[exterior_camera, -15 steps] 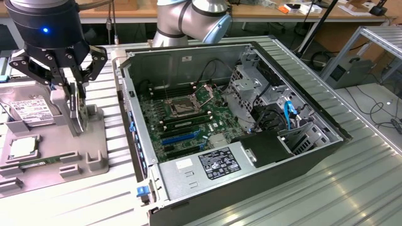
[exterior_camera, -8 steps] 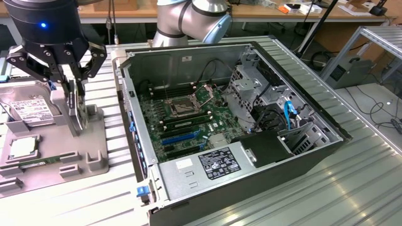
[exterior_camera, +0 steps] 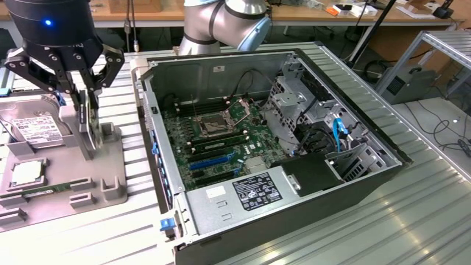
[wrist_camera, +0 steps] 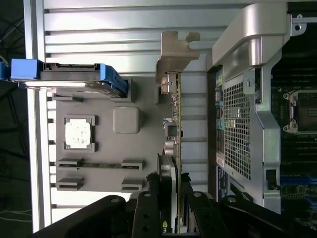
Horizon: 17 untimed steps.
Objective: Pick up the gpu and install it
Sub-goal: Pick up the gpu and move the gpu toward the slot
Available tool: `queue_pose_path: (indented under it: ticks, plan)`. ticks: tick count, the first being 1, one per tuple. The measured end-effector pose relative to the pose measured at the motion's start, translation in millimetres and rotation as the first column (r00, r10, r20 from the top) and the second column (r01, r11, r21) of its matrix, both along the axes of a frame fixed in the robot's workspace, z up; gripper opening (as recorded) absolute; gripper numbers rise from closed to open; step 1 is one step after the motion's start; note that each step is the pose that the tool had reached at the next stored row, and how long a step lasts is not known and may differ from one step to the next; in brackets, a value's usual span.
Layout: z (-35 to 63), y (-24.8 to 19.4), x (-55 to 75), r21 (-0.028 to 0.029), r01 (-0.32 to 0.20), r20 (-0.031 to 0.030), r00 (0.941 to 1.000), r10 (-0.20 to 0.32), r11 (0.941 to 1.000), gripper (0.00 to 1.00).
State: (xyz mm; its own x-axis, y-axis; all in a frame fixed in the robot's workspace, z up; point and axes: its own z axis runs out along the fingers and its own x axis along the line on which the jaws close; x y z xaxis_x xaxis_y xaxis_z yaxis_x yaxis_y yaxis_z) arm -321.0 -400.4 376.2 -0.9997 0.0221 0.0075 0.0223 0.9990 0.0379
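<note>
On the exterior view's left, beside the open computer case [exterior_camera: 220, 72]: grey fixture tray [exterior_camera: 44, 204], well apart from the motherboard [exterior_camera: 220, 138] inside the case. At the tray's far end: hard drive [exterior_camera: 33, 130]. Above the tray: gripper [exterior_camera: 83, 95], pointed straight down, clenched on the gpu [wrist_camera: 174, 114], one finger against each flat face. Gpu position: upright in the gripper, lifted clear of the tray slot, not yet carried toward the case. In the wrist view, seen edge-on: thin card, pale metal bracket [wrist_camera: 171, 54] at the end away from the fingers [wrist_camera: 152, 198], small connectors and components along the board between.

Handling, as judged:
- Light and stiff; no sag expected when held by the faces.
- Fragile at soldered parts and along the contact edge; avoid pressure on raised components.
- Smooth faces, probably slippery under a weak pinch; apply firm, even clamping.
- Best hold: flat black-faced section, clear of the bracket, fingers square to the card to prevent twisting.
</note>
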Motion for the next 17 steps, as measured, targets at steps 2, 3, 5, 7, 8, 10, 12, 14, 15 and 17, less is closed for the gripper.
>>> queue_pose_path:
  ticks: [2,3,5,7,8,10,12,14,15,17]
  plan:
    - [1.7,0.0,0.0,0.0001,0.000,0.0000,1.0000,0.000,1.0000,0.27]
    - [3.6,0.0,0.0,0.0000,0.000,0.0000,1.0000,0.000,1.0000,0.27]
    - [5.9,0.0,0.0,0.0000,0.000,-0.0001,1.0000,0.000,1.0000,0.27]
    - [8.0,0.0,0.0,0.0000,0.000,0.0000,1.0000,0.000,1.0000,0.27]
    - [8.6,0.0,0.0,0.0000,0.000,0.0000,1.0000,0.000,1.0000,0.27]
    - [10.9,0.0,0.0,0.0000,0.000,0.0000,1.0000,0.000,1.0000,0.27]
    - [12.4,0.0,0.0,0.0000,0.000,0.0000,1.0000,0.000,1.0000,0.27]
    - [13.7,0.0,0.0,0.0000,0.000,0.0000,1.0000,0.000,1.0000,0.27]
    - [14.4,0.0,0.0,0.0000,0.000,0.0000,1.0000,0.000,1.0000,0.27]
    - [16.3,0.0,0.0,0.0000,0.000,0.0000,1.0000,0.000,1.0000,0.27]
